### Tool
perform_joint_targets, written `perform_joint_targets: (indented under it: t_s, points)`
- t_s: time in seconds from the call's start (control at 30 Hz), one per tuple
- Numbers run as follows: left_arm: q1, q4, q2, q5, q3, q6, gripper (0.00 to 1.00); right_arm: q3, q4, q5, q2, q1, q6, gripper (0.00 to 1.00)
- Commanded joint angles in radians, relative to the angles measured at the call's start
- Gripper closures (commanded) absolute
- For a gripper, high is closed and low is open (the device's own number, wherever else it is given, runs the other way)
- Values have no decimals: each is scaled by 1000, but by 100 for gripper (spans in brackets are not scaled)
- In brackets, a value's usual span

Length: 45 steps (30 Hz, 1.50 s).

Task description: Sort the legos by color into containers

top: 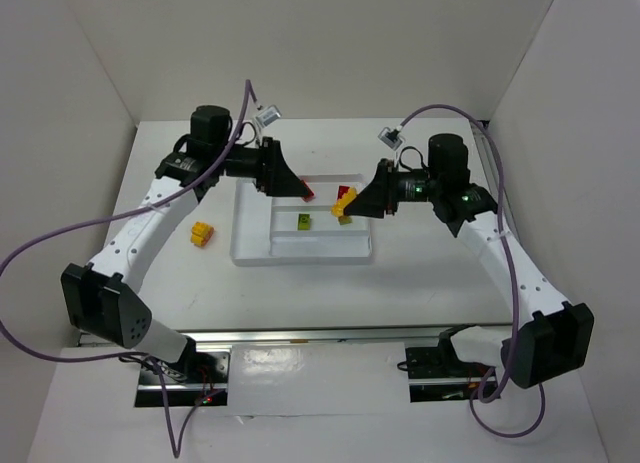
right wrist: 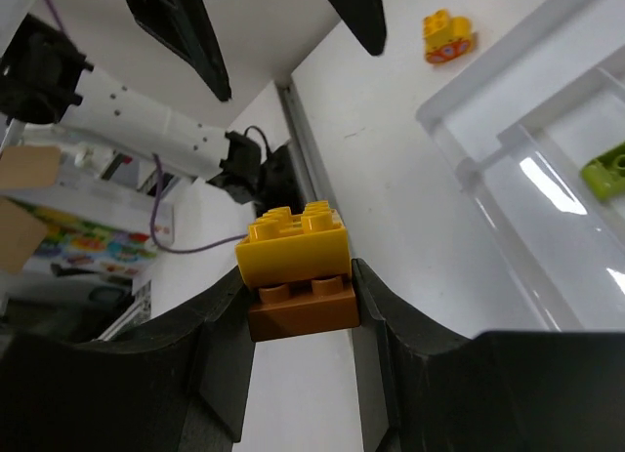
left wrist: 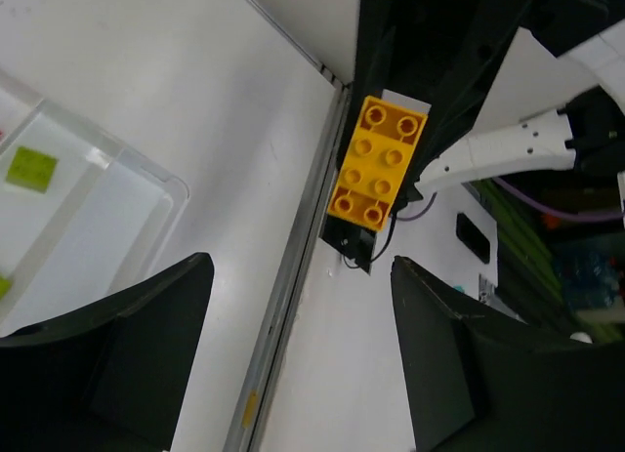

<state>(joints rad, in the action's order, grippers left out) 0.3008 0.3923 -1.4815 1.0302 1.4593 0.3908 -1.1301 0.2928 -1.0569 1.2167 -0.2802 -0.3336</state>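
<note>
My right gripper point(right wrist: 298, 276) is shut on a yellow brick point(right wrist: 293, 242) stacked on an orange-brown brick point(right wrist: 303, 306), and holds them above the tray point(top: 250, 253) near its far right part. My left gripper point(left wrist: 301, 267) faces it from the left, open, with nothing between its fingers. Its camera sees the studs of the held yellow brick point(left wrist: 379, 159). A lime green brick point(top: 303, 221) lies in one narrow compartment. A red brick point(top: 345, 193) sits at the tray's far side. A yellow and orange lego point(top: 202, 233) rests on the table left of the tray.
White walls close in the table on the left, back and right. A metal rail point(top: 300, 335) runs along the near edge between the arm bases. Purple cables loop off both arms.
</note>
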Motion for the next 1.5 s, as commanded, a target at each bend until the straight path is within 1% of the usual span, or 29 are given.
perform_joint_targets:
  t_s: [0.0, 0.07, 0.13, 0.27, 0.37, 0.47, 0.6, 0.73, 0.8, 0.93, 0.97, 1.0, 1.07, 1.1, 1.13, 1.17, 1.23, 1.27, 1.33, 1.37, 1.4, 1.47]
  points:
    - [84, -66, 6, 68, 33, -93, 15, -51, -21, -113, 36, -37, 27, 100]
    - [119, -66, 6, 16, 42, -142, 14, -51, -38, -114, 37, -51, 27, 100]
    - [153, -66, 6, 16, 56, -155, 14, -51, -47, -126, 47, -76, 18, 100]
    - [173, -38, -32, 27, 78, -203, 14, -51, -35, -126, 56, -99, 27, 100]
    - [196, 29, -66, -15, 116, -251, 14, -60, -35, -137, 56, -108, 27, 100]
    - [205, 51, -80, -35, 130, -260, 14, -72, -15, -149, 66, -117, 42, 100]
    - [205, 62, -118, -35, 148, -260, 14, -92, 35, -149, 75, -126, 74, 100]
    - [205, 62, -148, 39, 161, -250, 14, -92, 54, -127, 75, -126, 93, 100]
    - [215, 62, -148, 50, 161, -250, 16, -92, 66, -118, 84, -126, 104, 100]
    - [215, 76, -166, 83, 161, -260, 38, -102, 66, -109, 84, -126, 113, 100]
    - [215, 88, -166, 99, 170, -270, 53, -102, 75, -109, 93, -126, 113, 100]
    - [215, 88, -166, 111, 170, -270, 60, -102, 75, -100, 93, -126, 122, 100]
    - [215, 88, -175, 142, 170, -270, 80, -102, 75, -100, 93, -126, 122, 100]
    - [215, 88, -175, 152, 170, -261, 87, -102, 84, -100, 102, -126, 131, 100]
    - [215, 88, -175, 165, 170, -260, 97, -102, 85, -100, 103, -126, 131, 100]
    - [215, 88, -175, 165, 170, -260, 100, -102, 97, -100, 103, -126, 140, 100]
    - [206, 79, -175, 165, 170, -251, 100, -102, 106, -91, 103, -126, 140, 100]
    - [205, 79, -166, 142, 170, -251, 100, -102, 115, -91, 103, -126, 151, 100]
    - [179, 63, -157, 130, 170, -242, 100, -91, 115, -80, 103, -126, 151, 100]
    - [150, 51, -148, 130, 150, -207, 100, -77, 115, -80, 93, -126, 151, 100]
    - [135, 19, -148, 130, 141, -195, 100, -65, 115, -71, 93, -126, 151, 100]
    - [95, 5, -137, 130, 130, -175, 100, -56, 115, -71, 93, -117, 151, 100]
